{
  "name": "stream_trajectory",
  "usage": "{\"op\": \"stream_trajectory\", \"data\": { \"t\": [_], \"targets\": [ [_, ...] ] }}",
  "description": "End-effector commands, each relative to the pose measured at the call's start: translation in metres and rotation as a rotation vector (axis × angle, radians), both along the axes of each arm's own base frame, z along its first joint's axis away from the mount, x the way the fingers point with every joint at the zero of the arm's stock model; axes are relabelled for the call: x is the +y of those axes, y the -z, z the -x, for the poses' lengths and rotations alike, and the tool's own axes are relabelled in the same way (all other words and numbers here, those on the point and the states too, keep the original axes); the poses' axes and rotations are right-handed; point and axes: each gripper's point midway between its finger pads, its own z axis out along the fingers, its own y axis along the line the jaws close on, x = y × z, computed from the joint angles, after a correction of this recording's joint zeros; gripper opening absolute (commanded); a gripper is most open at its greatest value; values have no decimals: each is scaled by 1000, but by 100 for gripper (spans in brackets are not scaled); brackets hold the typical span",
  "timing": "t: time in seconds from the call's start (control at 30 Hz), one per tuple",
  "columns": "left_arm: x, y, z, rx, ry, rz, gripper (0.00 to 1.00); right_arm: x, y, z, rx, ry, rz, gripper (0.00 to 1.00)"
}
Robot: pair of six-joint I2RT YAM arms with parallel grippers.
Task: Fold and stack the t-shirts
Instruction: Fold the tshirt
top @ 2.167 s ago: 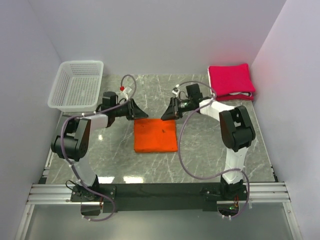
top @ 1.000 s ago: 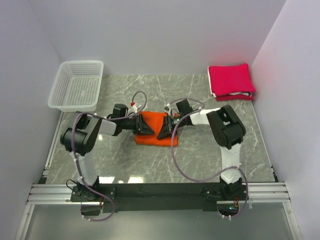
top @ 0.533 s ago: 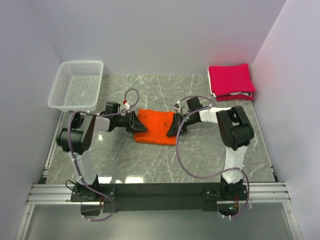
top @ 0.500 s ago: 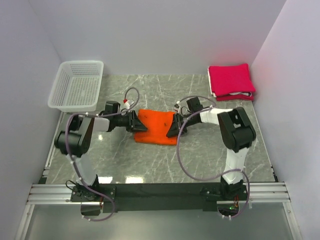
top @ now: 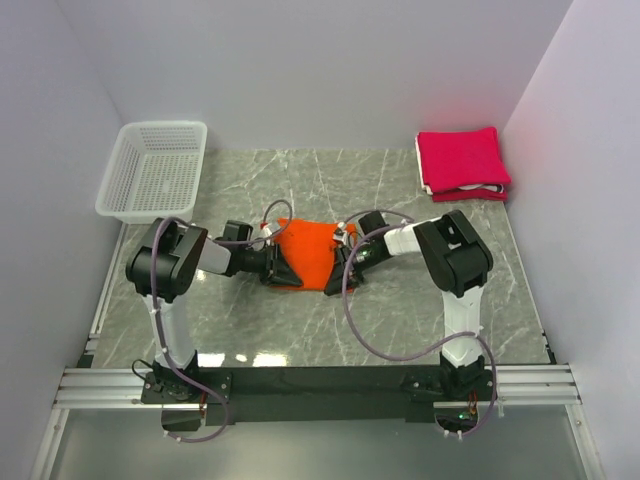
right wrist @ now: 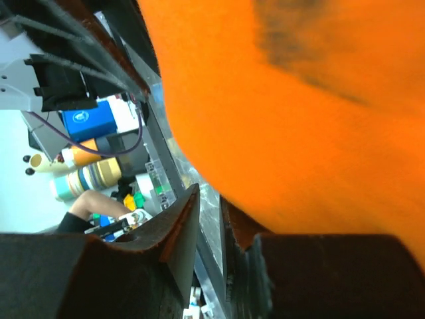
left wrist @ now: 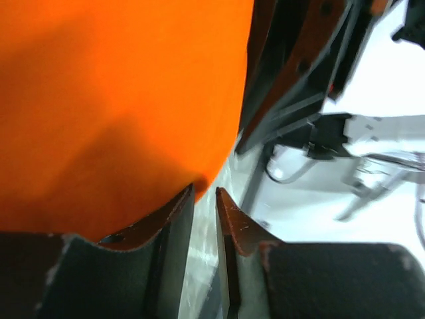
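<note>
The orange t-shirt (top: 308,250) lies folded at the table's middle between my two grippers. My left gripper (top: 281,268) is on its left side and my right gripper (top: 335,272) on its right side. In the left wrist view the orange cloth (left wrist: 119,100) lies behind one finger, and the jaws of the left gripper (left wrist: 204,189) stand nearly closed with bare marble in the slit. In the right wrist view the cloth (right wrist: 299,119) lies behind one finger of the right gripper (right wrist: 209,196), whose jaws are also nearly closed with no cloth between them. The folded crimson-pink t-shirts (top: 462,160) are stacked at the back right, a white layer low in the stack.
A white mesh basket (top: 145,212) stands at the back left. Purple cables loop off both arms over the near half of the marble table (top: 400,320). Walls close in the left, back and right sides.
The shirt has stayed a folded square. Both grippers then drew out to its ends, and have now moved down toward its near edge.
</note>
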Motion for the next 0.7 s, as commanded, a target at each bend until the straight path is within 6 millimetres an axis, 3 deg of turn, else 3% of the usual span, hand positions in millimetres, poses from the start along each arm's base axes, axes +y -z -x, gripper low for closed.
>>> {"op": "stream_trajectory", "data": {
  "t": [0.0,0.13,0.27,0.3,0.37,0.4,0.43,0.5,0.53,0.6,0.67],
  "targets": [
    [23,32,-11,64,-80,-72,30,-29,30,-14,47,95,123,27],
    [34,32,-22,63,-96,-90,31,-40,33,-18,46,110,147,26],
    [35,-5,-30,-56,-43,-48,33,-44,11,-23,-33,94,143,25],
    [35,-31,-38,-174,-20,-31,33,-45,4,-22,-65,76,144,24],
    [37,-55,-43,-288,1,-45,34,-48,-24,-30,-153,80,122,24],
    [38,-79,-52,-449,11,-67,35,-50,-33,-30,-178,89,118,24],
    [39,-88,-51,-499,21,-89,36,-52,-54,-35,-256,107,102,24],
    [32,-109,-58,-742,74,-192,37,-65,-64,-44,-337,165,156,26],
    [30,-110,-59,-817,102,-248,38,-71,-81,-49,-414,195,165,27],
    [9,-117,-47,-992,208,-313,39,-87,-84,-57,-495,232,266,30],
    [-10,-120,-44,-1141,254,-389,41,-96,-100,-62,-569,260,304,41]
  ]
}}
